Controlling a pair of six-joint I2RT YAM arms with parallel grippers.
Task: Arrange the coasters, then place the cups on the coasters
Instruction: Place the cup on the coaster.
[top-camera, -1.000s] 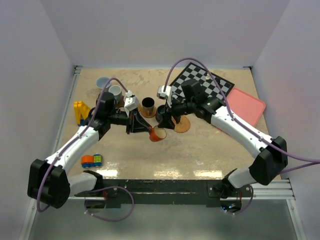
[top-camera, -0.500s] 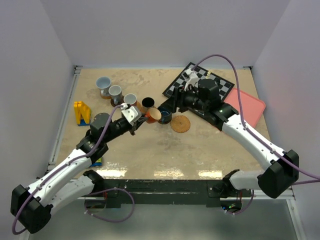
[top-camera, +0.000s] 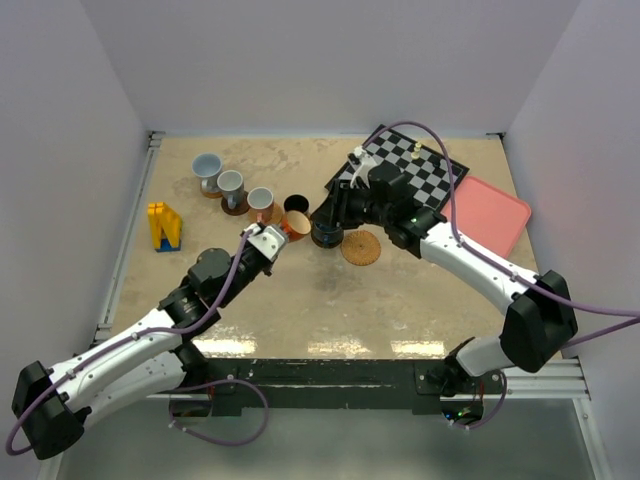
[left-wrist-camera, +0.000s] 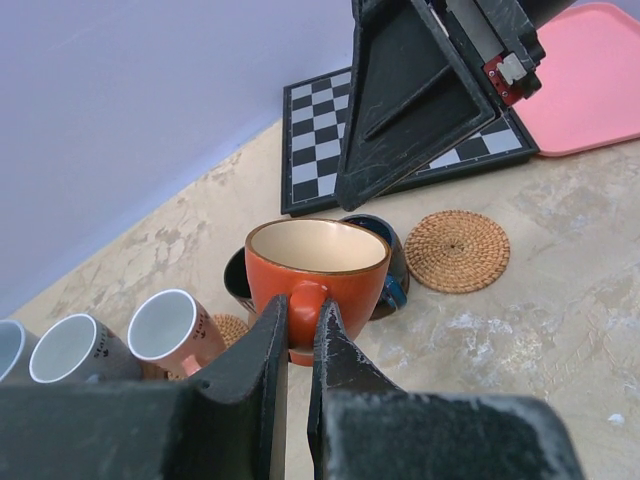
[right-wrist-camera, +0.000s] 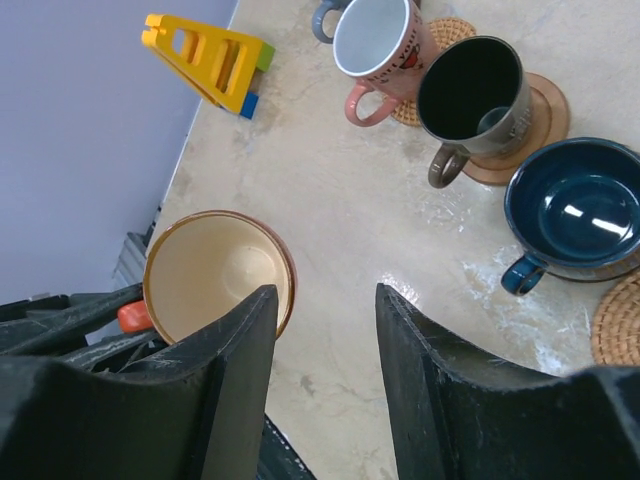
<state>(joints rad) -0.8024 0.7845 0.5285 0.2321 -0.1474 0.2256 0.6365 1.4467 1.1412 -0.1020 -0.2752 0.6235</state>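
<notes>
One coaster (top-camera: 362, 248) lies just before the chessboard (top-camera: 428, 170).

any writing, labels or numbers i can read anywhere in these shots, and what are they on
Nothing here can be read as actual words or numbers.
white cup with the pink side: small red marks below the rim, too blurred to read.
black cup: faint pale marks on its side, too small to read.
chessboard: plain squares only, no letters or numbers showing.

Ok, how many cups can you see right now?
6: pale blue cup, grey cup, white cup, black cup in a row back left; dark blue cup next along; orange cup in the left hand. None looks hidden.
</notes>
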